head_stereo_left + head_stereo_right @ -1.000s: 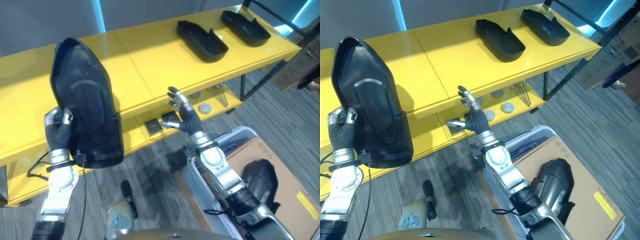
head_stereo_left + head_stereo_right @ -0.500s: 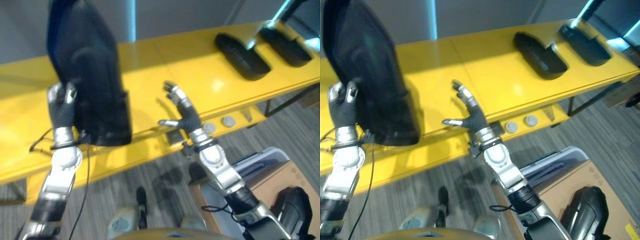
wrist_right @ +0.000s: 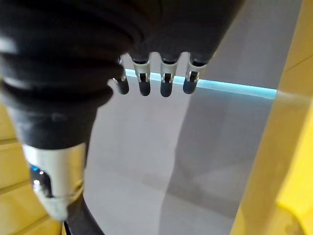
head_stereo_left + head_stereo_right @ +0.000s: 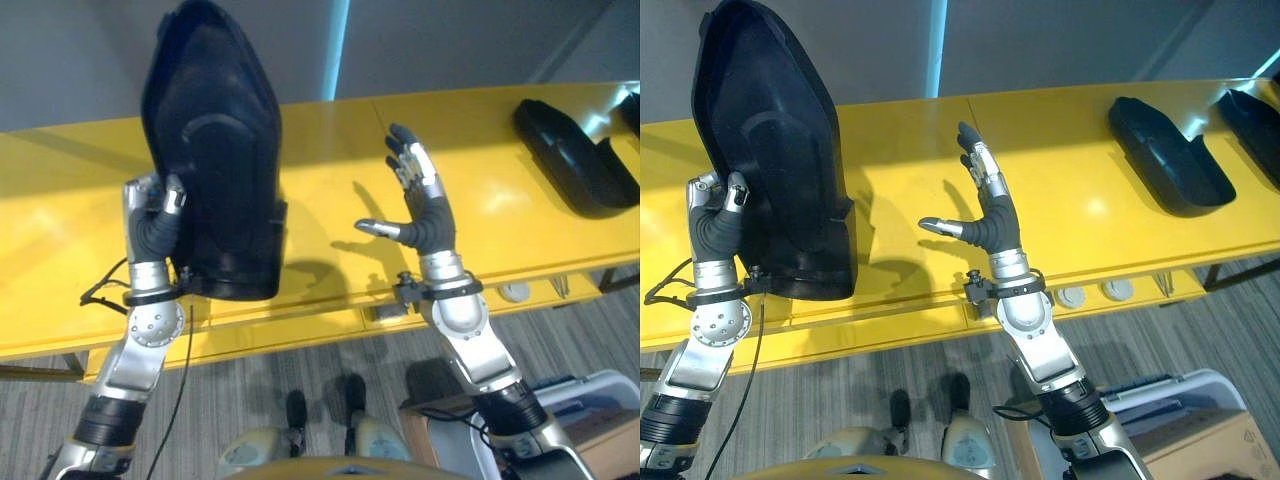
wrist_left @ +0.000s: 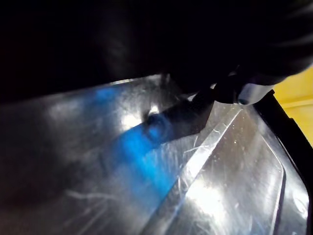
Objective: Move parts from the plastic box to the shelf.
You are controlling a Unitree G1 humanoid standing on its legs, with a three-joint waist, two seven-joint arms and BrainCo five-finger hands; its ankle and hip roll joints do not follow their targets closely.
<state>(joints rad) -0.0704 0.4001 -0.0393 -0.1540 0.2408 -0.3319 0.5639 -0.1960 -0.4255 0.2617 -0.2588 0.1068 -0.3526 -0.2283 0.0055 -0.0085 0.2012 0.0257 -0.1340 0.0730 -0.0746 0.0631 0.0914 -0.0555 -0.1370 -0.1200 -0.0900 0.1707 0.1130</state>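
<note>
The big black part (image 4: 215, 170) hides little of the left hand (image 4: 155, 220); its thumb in front of the shell can be seen. At 3 o'clock a second black part (image 4: 1255, 115) is cut by the edge, as is the plastic box (image 4: 1170, 410) at 5 o'clock

We see the shelf (image 4: 330, 150) running across the middle of the frame. At upper left a large part (image 4: 215, 170) stands upright over it, our left hand (image 4: 155, 225) gripping its left edge. Our right hand (image 4: 425, 215) hangs at centre, fingers spread. Another part (image 4: 570, 155) lies on the shelf at far right.
</note>
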